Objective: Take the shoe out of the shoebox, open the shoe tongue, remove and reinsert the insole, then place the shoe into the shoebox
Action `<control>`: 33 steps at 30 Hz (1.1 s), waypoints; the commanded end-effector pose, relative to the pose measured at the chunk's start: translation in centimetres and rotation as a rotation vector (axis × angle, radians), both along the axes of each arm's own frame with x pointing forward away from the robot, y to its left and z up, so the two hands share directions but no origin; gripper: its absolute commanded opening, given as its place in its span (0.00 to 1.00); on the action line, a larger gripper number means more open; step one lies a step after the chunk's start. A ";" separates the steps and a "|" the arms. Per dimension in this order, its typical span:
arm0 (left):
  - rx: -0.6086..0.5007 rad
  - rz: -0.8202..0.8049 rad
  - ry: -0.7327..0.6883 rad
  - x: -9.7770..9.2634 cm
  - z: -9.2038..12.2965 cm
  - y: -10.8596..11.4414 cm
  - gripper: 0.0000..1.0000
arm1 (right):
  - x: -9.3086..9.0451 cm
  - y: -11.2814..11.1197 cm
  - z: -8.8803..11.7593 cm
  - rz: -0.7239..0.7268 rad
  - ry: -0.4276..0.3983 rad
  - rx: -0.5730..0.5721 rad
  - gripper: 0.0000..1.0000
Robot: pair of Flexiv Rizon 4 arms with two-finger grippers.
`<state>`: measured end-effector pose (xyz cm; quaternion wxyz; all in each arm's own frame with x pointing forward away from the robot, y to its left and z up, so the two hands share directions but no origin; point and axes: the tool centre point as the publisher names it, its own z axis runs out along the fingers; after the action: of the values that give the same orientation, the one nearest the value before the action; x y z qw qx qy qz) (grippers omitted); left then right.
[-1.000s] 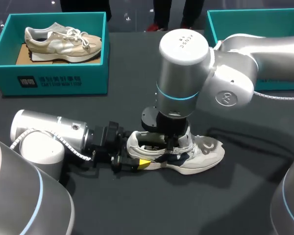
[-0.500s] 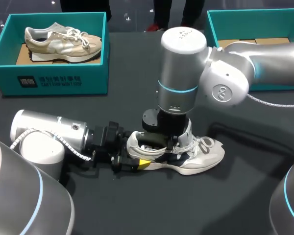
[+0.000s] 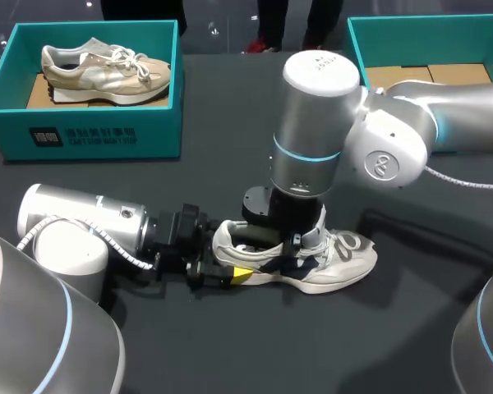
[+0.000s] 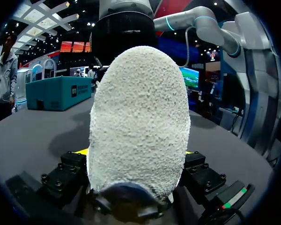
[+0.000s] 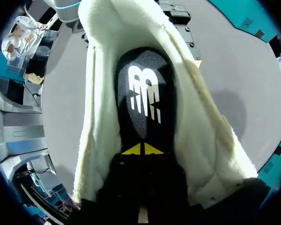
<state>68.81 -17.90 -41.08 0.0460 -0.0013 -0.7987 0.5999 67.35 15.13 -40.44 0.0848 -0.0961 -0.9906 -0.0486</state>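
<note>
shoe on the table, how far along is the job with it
Done: the white and navy sneaker lies on the dark table, outside the teal cardboard shoebox, its opening spread wide. In hand: the left gripper clamps its heel; the right gripper is down in the opening, yellow tips together on the black insole, which lies flat inside. Left: insole out and back in, then sneaker into the box.
</note>
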 end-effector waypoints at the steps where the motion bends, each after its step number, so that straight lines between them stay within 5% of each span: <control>1: 0.002 0.002 0.000 -0.1 -0.1 0.2 0.00 | -1.2 -1.7 0.0 -0.002 -0.054 0.084 0.00; 18: 0.002 0.002 0.000 -0.1 -0.1 0.2 0.00 | 0.3 -2.1 3.5 0.034 -0.193 0.278 0.00; 33: 0.002 0.002 0.000 -0.1 -0.1 0.2 0.00 | 1.2 1.4 3.1 0.065 -0.188 0.107 0.00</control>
<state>68.81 -17.89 -41.06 0.0461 -0.0010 -0.7987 0.5999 68.32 14.50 -36.76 -0.0002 -0.0498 -0.9860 -0.1589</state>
